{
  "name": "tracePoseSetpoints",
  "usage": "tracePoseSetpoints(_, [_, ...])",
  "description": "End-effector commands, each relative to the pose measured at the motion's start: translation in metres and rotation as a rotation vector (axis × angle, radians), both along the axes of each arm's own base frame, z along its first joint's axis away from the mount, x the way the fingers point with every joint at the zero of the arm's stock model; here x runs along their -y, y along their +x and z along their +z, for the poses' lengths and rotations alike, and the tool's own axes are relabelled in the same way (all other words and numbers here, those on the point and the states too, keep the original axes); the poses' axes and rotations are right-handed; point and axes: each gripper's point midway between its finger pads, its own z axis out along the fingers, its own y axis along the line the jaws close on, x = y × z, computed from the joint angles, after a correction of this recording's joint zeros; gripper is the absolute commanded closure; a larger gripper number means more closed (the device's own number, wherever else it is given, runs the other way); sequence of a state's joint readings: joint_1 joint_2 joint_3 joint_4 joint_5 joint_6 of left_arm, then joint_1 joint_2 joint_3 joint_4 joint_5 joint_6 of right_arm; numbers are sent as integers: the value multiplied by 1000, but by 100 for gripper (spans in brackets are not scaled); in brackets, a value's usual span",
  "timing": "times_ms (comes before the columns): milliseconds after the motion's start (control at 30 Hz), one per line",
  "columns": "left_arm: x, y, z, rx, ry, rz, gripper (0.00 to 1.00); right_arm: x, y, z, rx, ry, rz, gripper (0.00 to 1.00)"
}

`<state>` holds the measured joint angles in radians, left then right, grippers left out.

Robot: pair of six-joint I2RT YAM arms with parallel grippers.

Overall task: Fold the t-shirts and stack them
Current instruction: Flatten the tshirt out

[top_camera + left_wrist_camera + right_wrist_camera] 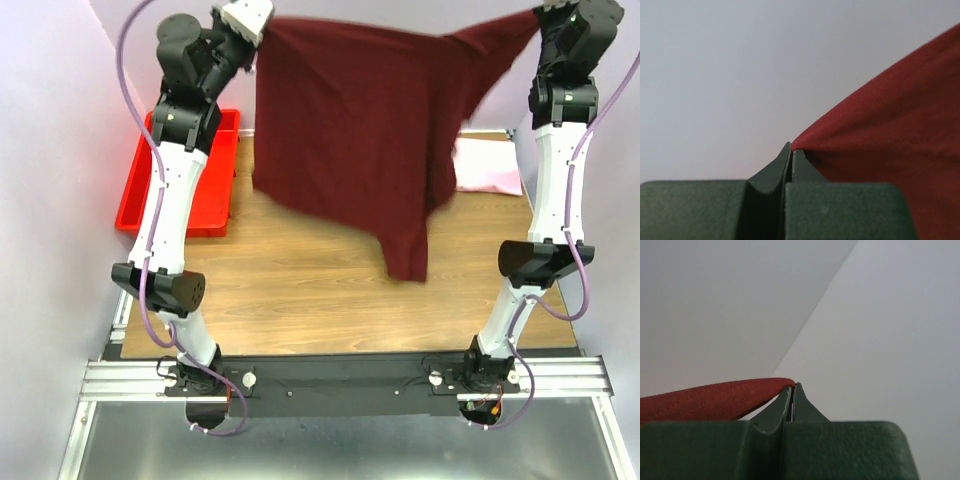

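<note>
The left gripper point(791, 149) was pinched fully shut on an upper corner of the maroon t-shirt point(350, 120). In the left wrist view the cloth fanned out to the right from its fingertips. The right gripper point(793, 386) was also clamped shut, on a stitched edge of the same shirt that ran off to the left from the tips of its fingers. Both arms stood high above the table point(300, 290), with the shirt hanging spread between them. One flap dangled lowest over the table's middle; whether it touched the wood could not be told. The pink t-shirt point(487, 165) lay at the table's far right, partly hidden behind the hanging shirt. A red bin point(175, 215) sat at the far left, just beside the left arm.
</note>
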<state>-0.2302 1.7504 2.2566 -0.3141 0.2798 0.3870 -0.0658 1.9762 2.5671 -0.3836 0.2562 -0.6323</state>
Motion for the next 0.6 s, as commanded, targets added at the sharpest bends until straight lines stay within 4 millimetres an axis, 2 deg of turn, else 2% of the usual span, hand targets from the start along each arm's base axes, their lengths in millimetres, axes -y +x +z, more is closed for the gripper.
tracePoseSetpoints(0, [-28,-48,121,349,-129,72,100,15,-84,126,435,-21,-102,99])
tracePoseSetpoints(33, [-33,-61,142,422,-152,83,100,14,-103,148,544,-20,-106,99])
tracePoseSetpoints(100, [-46,-76,158,506,-171,134,100,11,-123,165,615,-24,-96,99])
tracePoseSetpoints(133, [-53,-80,160,526,-170,159,100,9,-131,172,645,-24,-88,99])
tracePoseSetpoints(167, [-57,-82,158,541,-160,175,100,7,-131,172,643,-25,-72,99])
tracePoseSetpoints(200, [-62,-107,171,609,-143,167,100,5,-114,155,590,-22,-52,99])
tracePoseSetpoints(233, [-56,-86,137,544,-81,158,100,0,-122,151,564,-34,-30,99])
tracePoseSetpoints(267, [-50,-103,134,563,-18,112,100,-8,-119,142,523,-67,18,99])
tracePoseSetpoints(300, [-45,-103,118,546,35,97,100,-14,-115,130,481,-82,45,99])
tracePoseSetpoints(333, [-38,-81,66,462,132,88,100,-18,-107,91,376,-92,71,99])
tracePoseSetpoints(367, [-35,-81,45,434,176,69,100,-26,-106,74,317,-155,109,99])
tracePoseSetpoints(400, [-31,-101,34,438,224,24,100,-30,-102,46,247,-181,128,99])
tracePoseSetpoints(433, [-25,-89,-23,345,307,-12,100,-34,-107,26,202,-204,150,99])
tracePoseSetpoints(467, [-20,-94,-49,312,362,-49,100,-41,-114,-28,90,-232,193,99])
tracePoseSetpoints(500, [-15,-112,-64,308,399,-99,100,-48,-124,-49,36,-323,221,99])
tracePoseSetpoints(533, [-13,-109,-125,184,437,-136,100,-53,-132,-77,-21,-356,250,99])
tracePoseSetpoints(567, [-13,-114,-144,160,457,-155,100,-57,-139,-114,-97,-372,282,99])
